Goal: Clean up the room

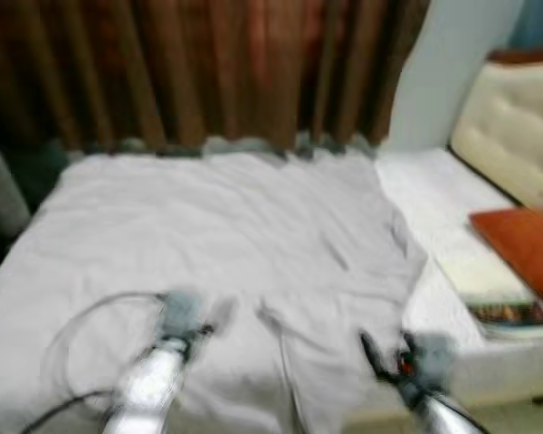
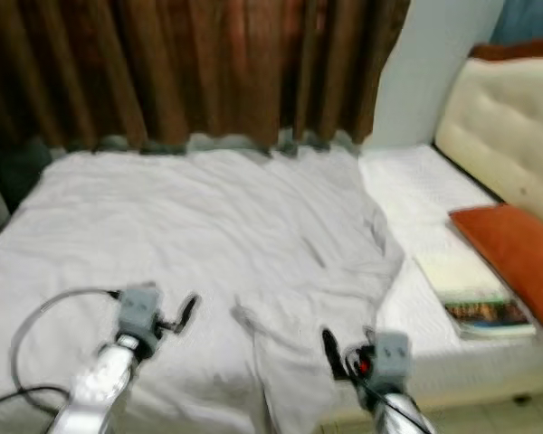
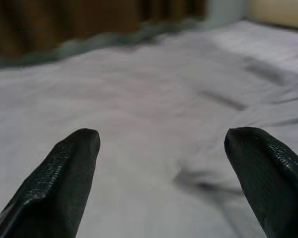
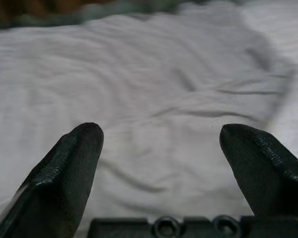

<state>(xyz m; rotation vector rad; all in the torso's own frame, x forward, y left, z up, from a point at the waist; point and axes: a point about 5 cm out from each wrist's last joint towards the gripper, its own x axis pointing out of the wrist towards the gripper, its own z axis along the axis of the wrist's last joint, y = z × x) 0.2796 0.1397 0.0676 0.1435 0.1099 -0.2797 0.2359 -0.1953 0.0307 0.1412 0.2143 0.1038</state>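
Bed (image 2: 452, 362) under a rumpled white sheet (image 2: 199, 235), both arms held low over its near edge.

Left gripper (image 3: 159, 163) and right gripper (image 4: 161, 158) each stand wide apart, holding nothing, above the sheet. An orange pillow (image 2: 516, 253) and a book (image 2: 475, 307) lie on the bare mattress toward the headboard (image 2: 507, 136), brown curtains (image 2: 163, 72) behind.

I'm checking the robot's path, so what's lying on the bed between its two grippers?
Between the left gripper and right gripper lies only the white sheet, with a raised fold running toward the near edge. Both eye views show it.
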